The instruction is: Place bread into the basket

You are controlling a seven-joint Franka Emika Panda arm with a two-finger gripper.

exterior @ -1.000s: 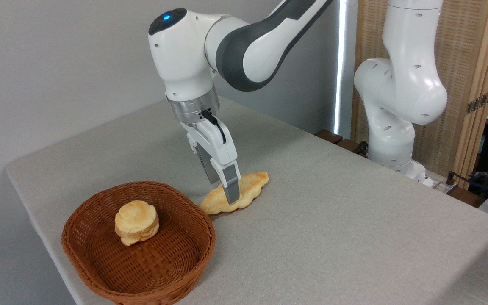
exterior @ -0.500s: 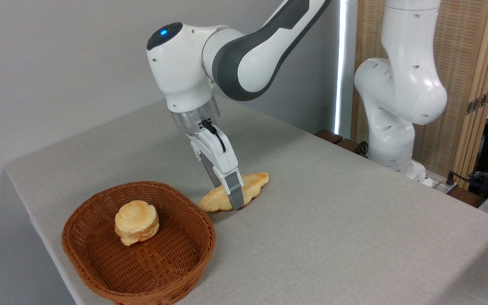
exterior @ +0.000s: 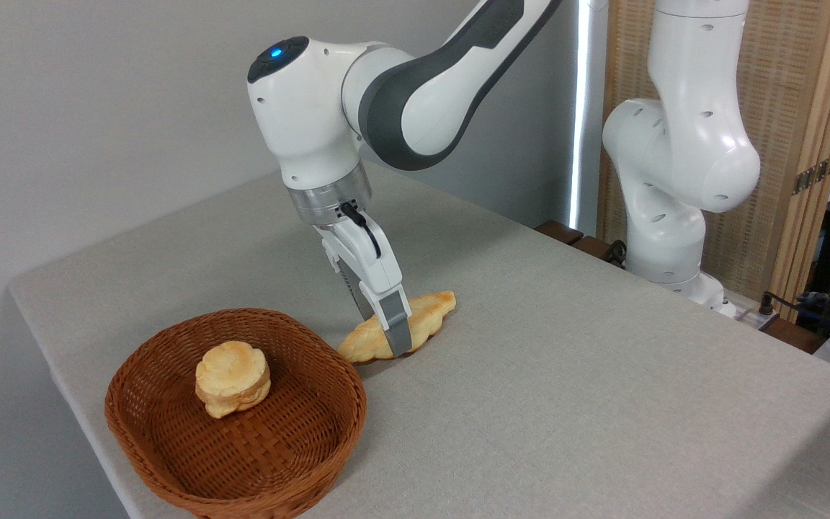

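The bread (exterior: 415, 326) lies flat on the grey table (exterior: 566, 389), just beside the right rim of the basket (exterior: 170, 440), not touching it as far as you can tell. It is a long, golden, leaf-shaped loaf. Its long axis runs from lower left, the tip nearest the basket, up to the right, away from it.

Your gripper (exterior: 395, 333) is down over the loaf's middle, straddling it crosswise to that long axis. The near finger (exterior: 398, 328) stands in front of the loaf, its tip at table level; the far finger's tip is hidden behind it. You cannot tell from this view whether the fingers have pinched the loaf or merely bracket it.

The basket sits to the left and nearer the camera, so the carry probably goes that way. A small round bun (exterior: 233, 378) already occupies its left-centre; the open floor lies on the side nearest the loaf.
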